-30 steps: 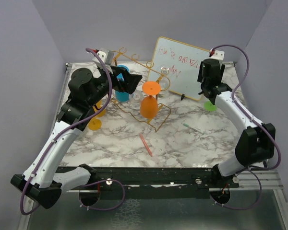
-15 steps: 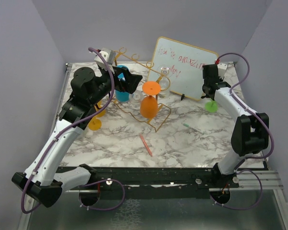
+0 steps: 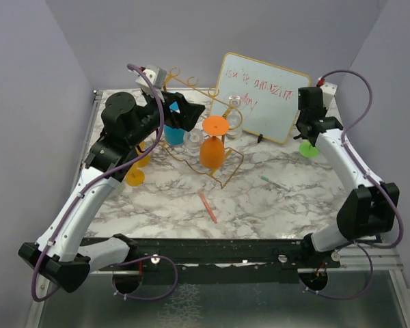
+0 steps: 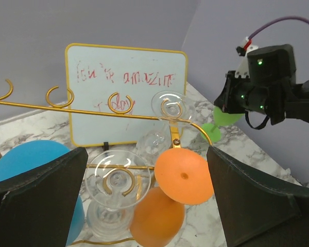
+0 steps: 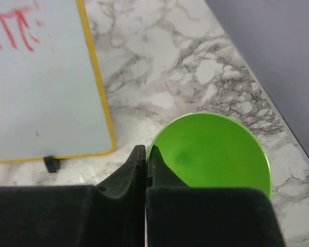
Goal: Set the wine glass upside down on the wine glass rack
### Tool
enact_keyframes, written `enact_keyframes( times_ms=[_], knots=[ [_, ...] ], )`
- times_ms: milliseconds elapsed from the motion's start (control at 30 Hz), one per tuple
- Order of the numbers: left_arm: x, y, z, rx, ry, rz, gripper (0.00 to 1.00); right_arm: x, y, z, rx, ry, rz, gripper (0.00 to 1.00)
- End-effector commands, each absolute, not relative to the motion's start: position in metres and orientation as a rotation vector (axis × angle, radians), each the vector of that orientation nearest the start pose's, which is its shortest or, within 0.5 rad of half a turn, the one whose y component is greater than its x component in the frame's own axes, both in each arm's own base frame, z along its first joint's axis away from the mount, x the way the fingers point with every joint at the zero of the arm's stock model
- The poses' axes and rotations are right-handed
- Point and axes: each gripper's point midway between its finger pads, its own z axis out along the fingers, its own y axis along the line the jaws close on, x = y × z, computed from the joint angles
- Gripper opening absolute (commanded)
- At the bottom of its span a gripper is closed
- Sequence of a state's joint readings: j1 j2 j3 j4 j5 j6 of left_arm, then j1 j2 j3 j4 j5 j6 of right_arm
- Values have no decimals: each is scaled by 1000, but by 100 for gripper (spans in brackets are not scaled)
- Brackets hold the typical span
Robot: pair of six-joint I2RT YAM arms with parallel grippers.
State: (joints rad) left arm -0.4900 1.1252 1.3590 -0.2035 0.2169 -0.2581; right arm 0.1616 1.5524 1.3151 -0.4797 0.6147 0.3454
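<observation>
Pickup stage: right pincer (image 5: pixel 145 152) sits shut at green wine glass (image 5: pixel 211 154) bowl rim, hold unclear; left pincer (image 4: pixel 147 150) gapes before wine glass rack (image 4: pixel 92 107); lifting likely needs surer purchase.

The white-and-grey marble-patterned table (image 3: pixel 280 208) carries a gold wire rack (image 3: pixel 222 183), a gold-framed whiteboard (image 3: pixel 260 96), a thin pink stick (image 3: pixel 207 206) and a thin pale-green stick (image 3: pixel 275 182).

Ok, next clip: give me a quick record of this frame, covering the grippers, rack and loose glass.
left gripper: open, facing the wine glass rack, holding nothing
right gripper: shut, tips at the green glass bowl rim; grip unclear
rack load: orange glass upside down, clear glasses beside it
whiteboard: upright behind the rack
</observation>
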Motion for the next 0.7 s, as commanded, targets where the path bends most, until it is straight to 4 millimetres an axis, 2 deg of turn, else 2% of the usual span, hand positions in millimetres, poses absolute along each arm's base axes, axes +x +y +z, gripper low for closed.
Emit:
enact_keyframes(
  times_ms=[0, 67, 200, 333, 467, 567, 667],
  knots=[
    [300, -240, 450, 460, 1496, -878, 99, 411, -19, 285, 542, 1899, -255, 0],
    [302, -246, 449, 469, 1504, -905, 99, 404, -12, 326, 531, 1752, -127, 1],
    [311, -255, 448, 469, 1520, -934, 99, 384, 11, 382, 447, 1527, 117, 0],
    [311, -271, 458, 513, 1493, -1021, 99, 357, 38, 434, 334, 1319, 342, 1],
    [316, -287, 466, 511, 1478, -1104, 99, 330, 66, 468, 218, 1166, 545, 1],
    [326, -294, 467, 479, 1492, -1135, 99, 308, 93, 486, 94, 1081, 698, 1],
    [337, -297, 468, 427, 1503, -1120, 99, 291, 111, 497, 6, 1020, 809, 1]
  ],
)
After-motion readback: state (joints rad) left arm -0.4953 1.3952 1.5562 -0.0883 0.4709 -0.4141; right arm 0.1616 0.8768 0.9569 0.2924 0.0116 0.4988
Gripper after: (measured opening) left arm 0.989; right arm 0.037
